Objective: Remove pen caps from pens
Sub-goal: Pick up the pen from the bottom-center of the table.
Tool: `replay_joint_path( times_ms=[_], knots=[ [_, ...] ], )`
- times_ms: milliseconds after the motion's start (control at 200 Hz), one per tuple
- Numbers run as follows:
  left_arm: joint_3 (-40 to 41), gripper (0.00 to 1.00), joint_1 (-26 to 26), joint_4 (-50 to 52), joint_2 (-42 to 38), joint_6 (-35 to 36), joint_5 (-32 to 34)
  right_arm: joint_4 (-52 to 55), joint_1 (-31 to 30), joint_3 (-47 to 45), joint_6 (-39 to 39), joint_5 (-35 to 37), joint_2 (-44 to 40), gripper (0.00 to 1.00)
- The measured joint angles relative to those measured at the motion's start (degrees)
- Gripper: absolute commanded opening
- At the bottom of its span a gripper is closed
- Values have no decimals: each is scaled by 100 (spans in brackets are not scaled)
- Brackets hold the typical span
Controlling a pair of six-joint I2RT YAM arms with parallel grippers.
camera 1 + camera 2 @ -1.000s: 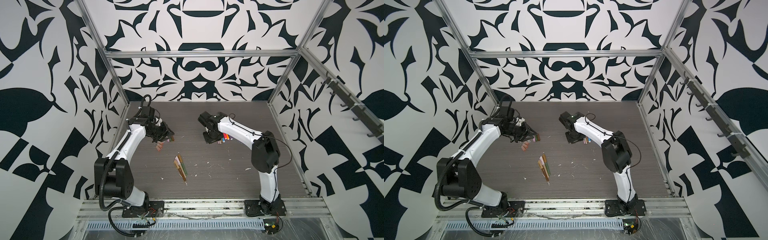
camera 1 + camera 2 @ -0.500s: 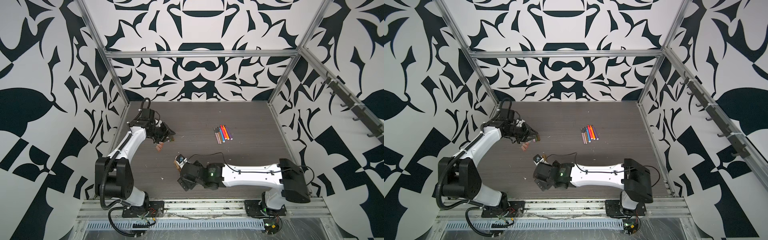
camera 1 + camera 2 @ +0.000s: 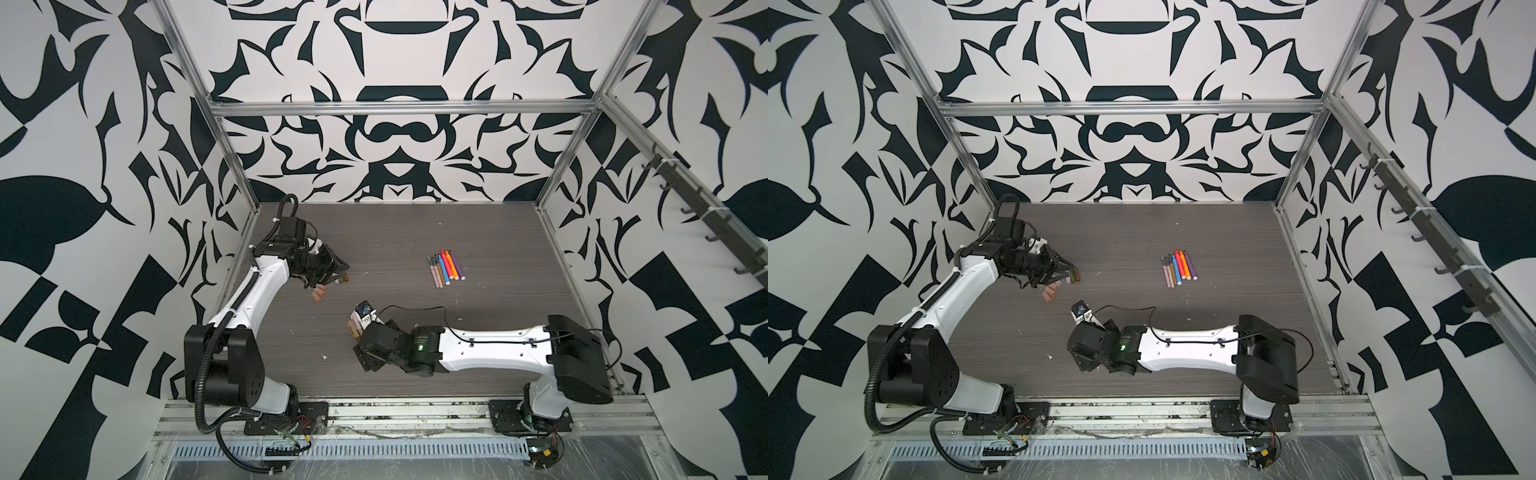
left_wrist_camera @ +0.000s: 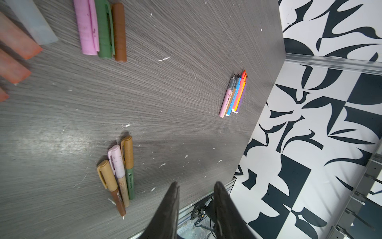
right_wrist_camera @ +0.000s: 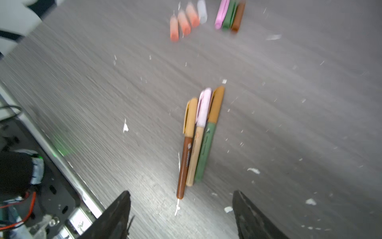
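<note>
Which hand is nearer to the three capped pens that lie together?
Right. The right hand hovers just at the three capped pens; the left hand is farther off, by the loose caps.

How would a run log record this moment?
right claw: open, facing three capped pens | left claw: open, empty, beside loose caps

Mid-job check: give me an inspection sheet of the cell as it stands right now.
Surface: dark wood-grain table, scuffed.
Job's things: three capped pens side by side; uncapped pens in a row farther back on the right; loose caps lying near the left arm.
Clutter: white flecks scattered about.
Grippers: left gripper narrowly open, empty; right gripper wide open above the capped pens.
Cables: black cable arcs beside the right wrist.
Surroundings: patterned walls; hook rail.
</note>
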State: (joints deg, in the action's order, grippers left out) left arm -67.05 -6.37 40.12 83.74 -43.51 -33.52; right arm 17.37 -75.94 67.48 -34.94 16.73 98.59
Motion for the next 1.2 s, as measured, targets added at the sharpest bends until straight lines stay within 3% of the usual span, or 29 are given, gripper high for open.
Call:
replay_joint_path(
  times_ms=[75, 170, 220, 375, 650, 835, 1200],
  knots=[
    [0, 32, 22, 0, -15, 4, -13, 227, 2, 267, -225, -192, 389, 69],
    [0, 32, 46, 4, -24, 11, -37, 435, 61, 487, -409, -608, 741, 41],
    [0, 32, 59, 15, -24, 26, -46, 448, 140, 509, -584, -935, 848, 34],
    [0, 32, 107, 105, -50, 90, -101, 669, 540, 608, -763, -1528, 1104, 34],
    [0, 32, 225, 229, -127, 177, -192, 1543, 826, 1429, -820, -1554, 1558, 31],
    [0, 32, 247, 232, -129, 190, -232, 1803, 922, 1530, -789, -1567, 1600, 25],
    [11, 32, 256, 212, -129, 133, -240, 1943, 1283, 1661, -605, -1735, 1687, 25]
  ],
)
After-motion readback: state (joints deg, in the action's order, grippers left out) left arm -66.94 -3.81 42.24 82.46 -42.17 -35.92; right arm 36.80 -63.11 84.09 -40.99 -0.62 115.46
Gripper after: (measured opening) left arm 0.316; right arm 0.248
